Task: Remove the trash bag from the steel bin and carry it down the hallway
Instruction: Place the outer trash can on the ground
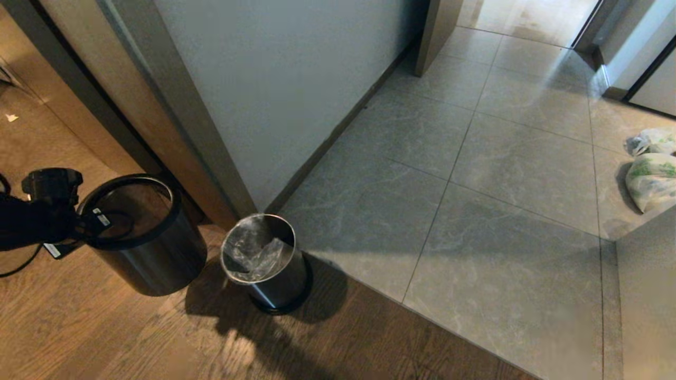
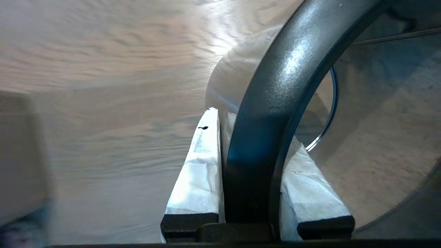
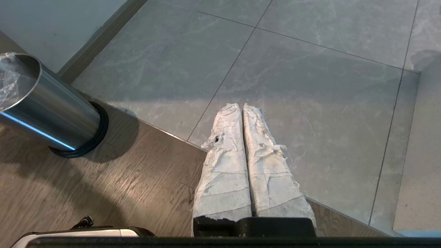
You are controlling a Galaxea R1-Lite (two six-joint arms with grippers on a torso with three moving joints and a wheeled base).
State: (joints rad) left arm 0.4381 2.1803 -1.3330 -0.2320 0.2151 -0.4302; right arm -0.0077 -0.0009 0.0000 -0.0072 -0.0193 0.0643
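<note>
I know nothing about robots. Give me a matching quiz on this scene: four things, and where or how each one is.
Things:
1. trash bag
2. left gripper
3. right gripper
4. white bags with green print

Place or state:
A. jaws shut, empty
B. lying on the grey tiles
C. inside the steel bin
D. jaws clamped on a black bin rim

Pairs: 1-C, 2-D, 3-A, 4-B

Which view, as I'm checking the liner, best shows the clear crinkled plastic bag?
Head view: the clear crinkled plastic bag lines the shiny steel cylinder, seen from above. Right wrist view catches only an edge; left wrist, none.
</note>
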